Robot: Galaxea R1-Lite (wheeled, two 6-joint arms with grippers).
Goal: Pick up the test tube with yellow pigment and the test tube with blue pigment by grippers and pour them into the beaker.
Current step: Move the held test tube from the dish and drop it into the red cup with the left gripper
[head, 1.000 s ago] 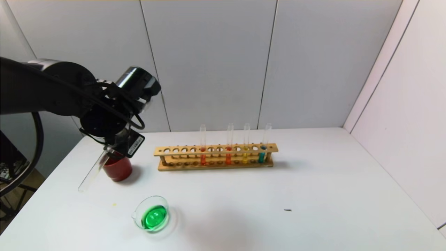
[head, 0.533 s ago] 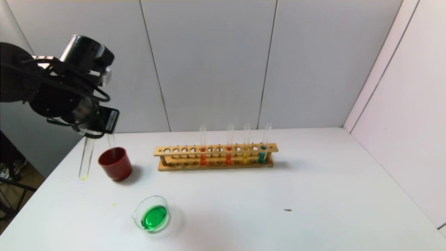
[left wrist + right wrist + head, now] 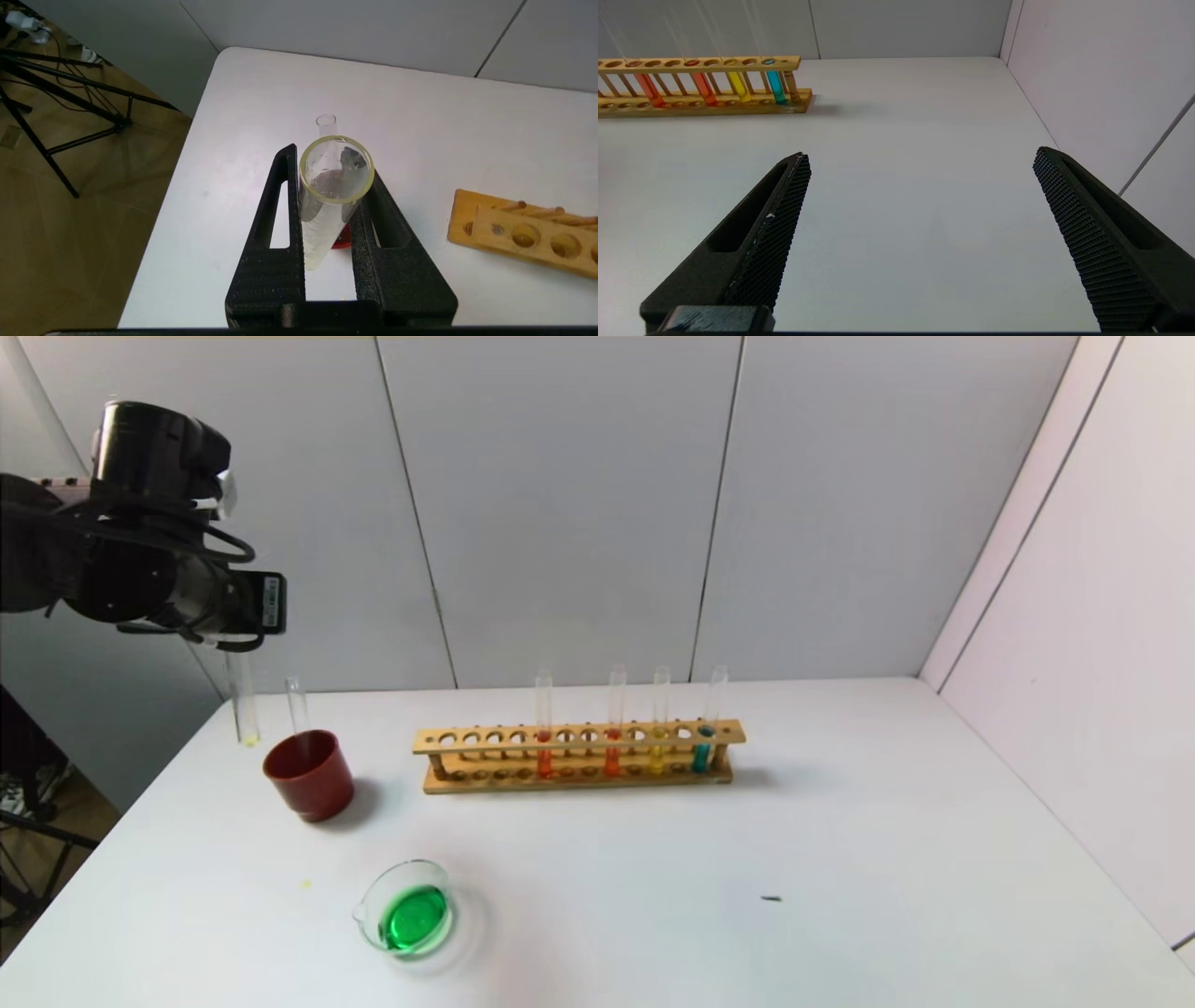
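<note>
The beaker (image 3: 408, 915) sits nearest you on the tabletop (image 3: 840, 859), holding green liquid, and behind it to the left stands the red cup (image 3: 309, 775) with an empty tube (image 3: 298, 707) leaning in it. Your left gripper (image 3: 327, 186) hangs high over the tabletop's far left corner, its jaws clamped on a nearly drained, upright test tube with yellow pigment (image 3: 245, 702). Farther back, the wooden rack (image 3: 579, 756) holds two orange tubes, a yellow one and the test tube with blue pigment (image 3: 705, 733), while your right gripper (image 3: 920, 214) hovers with jaws spread wide.

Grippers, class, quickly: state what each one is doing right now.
Left gripper: shut on an almost empty test tube with a yellow trace, held upright.
Right gripper: open, holding nothing.
</note>
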